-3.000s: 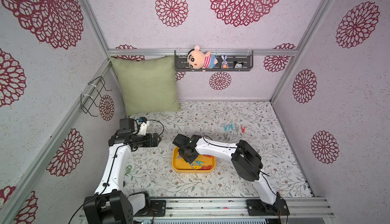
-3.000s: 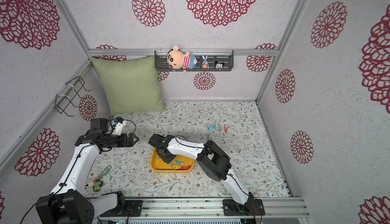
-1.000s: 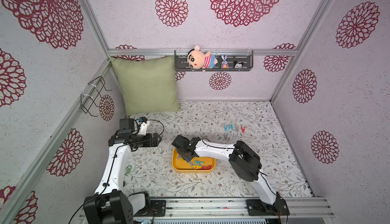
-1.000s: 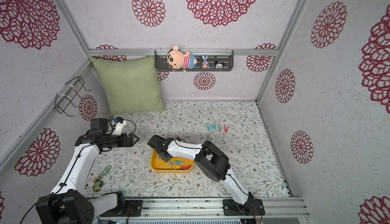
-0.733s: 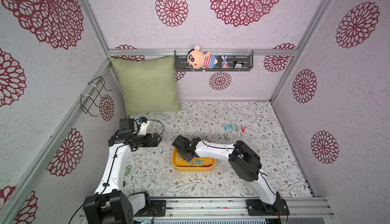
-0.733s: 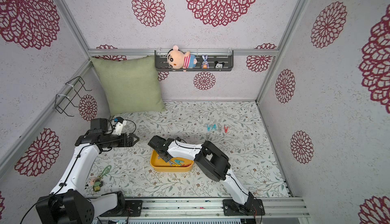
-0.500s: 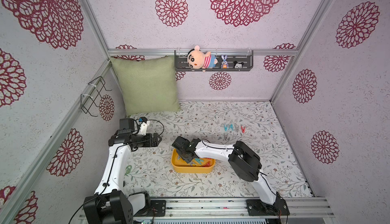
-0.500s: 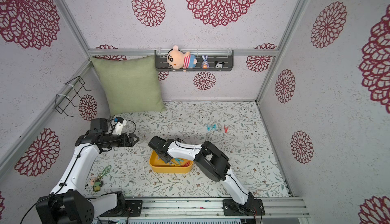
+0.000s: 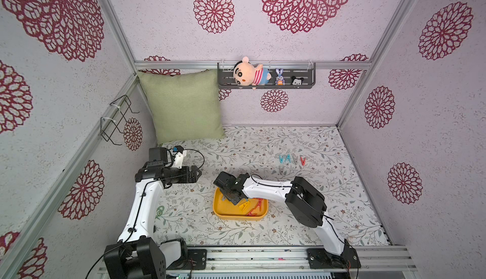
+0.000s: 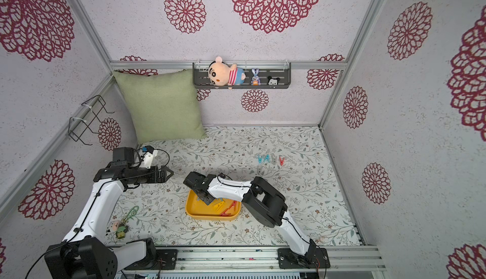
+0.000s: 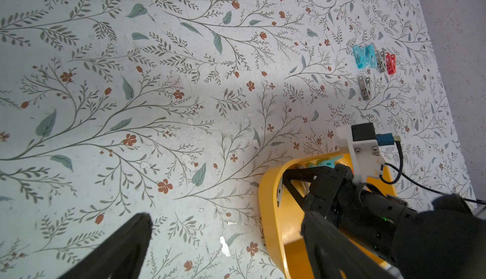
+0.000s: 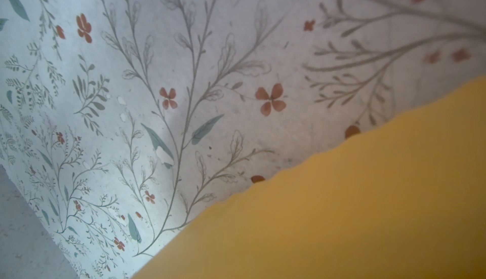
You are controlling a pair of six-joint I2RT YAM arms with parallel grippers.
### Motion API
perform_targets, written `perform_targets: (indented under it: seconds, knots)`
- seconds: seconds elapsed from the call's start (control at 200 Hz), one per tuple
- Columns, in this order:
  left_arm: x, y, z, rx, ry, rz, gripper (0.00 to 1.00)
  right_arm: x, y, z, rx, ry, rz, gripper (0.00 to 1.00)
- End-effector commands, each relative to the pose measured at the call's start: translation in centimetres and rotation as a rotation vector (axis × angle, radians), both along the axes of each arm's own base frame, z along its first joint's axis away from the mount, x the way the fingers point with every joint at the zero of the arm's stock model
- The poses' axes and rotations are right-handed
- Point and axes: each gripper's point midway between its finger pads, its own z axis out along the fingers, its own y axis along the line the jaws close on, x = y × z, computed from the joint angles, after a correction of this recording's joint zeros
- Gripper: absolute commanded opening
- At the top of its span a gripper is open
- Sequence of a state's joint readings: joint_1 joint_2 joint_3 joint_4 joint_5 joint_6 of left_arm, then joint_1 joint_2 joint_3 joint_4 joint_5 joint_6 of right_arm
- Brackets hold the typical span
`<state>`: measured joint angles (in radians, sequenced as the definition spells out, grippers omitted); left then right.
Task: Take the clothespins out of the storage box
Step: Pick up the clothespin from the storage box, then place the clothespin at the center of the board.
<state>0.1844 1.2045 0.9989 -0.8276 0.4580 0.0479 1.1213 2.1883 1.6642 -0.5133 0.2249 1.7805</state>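
Your box [image 9: 238, 217] sits front-middle on the bench [image 9: 263, 143], with yellow and red pins [image 9: 251, 206] inside. The right jaws dip into its left end, pressed together; you can't tell whether they pinch one. The left jaws hang spread, apart from it. Loose pins [image 9: 290, 159] lie beyond, with a pillow [image 9: 184, 106] and a shelf [image 9: 265, 87] at the back wall.

- Storage box [image 9: 226, 208]: smooth yellow plastic, slight sheen.
- Clothespins [image 11: 364, 57]: moulded coloured plastic, smooth, lightly glossy.
- Table cover [image 11: 157, 85]: matt printed sheet, chipped in spots.
- Cushion [image 9: 184, 106]: woven green cloth, matt.
- Walls [image 9: 163, 35]: rough, grainy finish.
- Frame rails [image 9: 263, 257]: brushed bare metal.
- Wall shelf [image 9: 265, 87]: dark matt metal.
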Motion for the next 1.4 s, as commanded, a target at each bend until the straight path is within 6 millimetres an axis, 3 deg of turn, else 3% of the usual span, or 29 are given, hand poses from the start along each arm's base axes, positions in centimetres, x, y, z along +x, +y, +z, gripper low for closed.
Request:
perform_targets:
  seconds: [0.0, 0.27, 0.425, 0.55, 0.705, 0.876, 0.971, 1.241, 1.391]
  knots:
    - [0.6, 0.4, 1.0, 0.003, -0.039, 0.006, 0.97, -0.1, -0.2, 3.4, 0.004, -0.05, 0.023, 0.0]
    - [0.7, 0.4, 0.8, 0.001, -0.036, 0.005, 0.97, 0.2, -1.0, 6.5, 0.003, -0.133, 0.04, 0.0]
    - [0.7, 0.4, 0.8, 0.0, -0.035, 0.005, 0.97, -0.5, -2.0, 7.3, -0.03, -0.127, 0.077, 0.0]
    - [0.7, 0.4, 0.7, 0.0, -0.031, 0.007, 0.97, -1.2, -3.1, 8.0, -0.063, -0.126, 0.132, 0.0]
    - [0.7, 0.4, 0.6, 0.0, -0.027, 0.009, 0.97, -1.4, -5.7, 10.6, -0.142, -0.187, 0.204, 0.0]
    - [0.7, 0.4, 0.5, -0.001, -0.025, 0.008, 0.97, -0.2, -10.9, 14.5, -0.294, -0.279, 0.255, 0.0]
    - [0.8, 0.4, 0.4, -0.001, -0.023, 0.008, 0.97, 1.0, -14.8, 15.0, -0.375, -0.25, 0.294, 0.0]
    - [0.7, 0.5, 0.5, 0.001, -0.026, 0.011, 0.97, 4.8, -26.9, 10.9, -0.535, -0.047, 0.369, 0.0]
    - [0.7, 0.5, 0.6, 0.005, -0.032, 0.013, 0.97, 7.6, -31.2, 9.5, -0.578, 0.012, 0.374, 0.0]
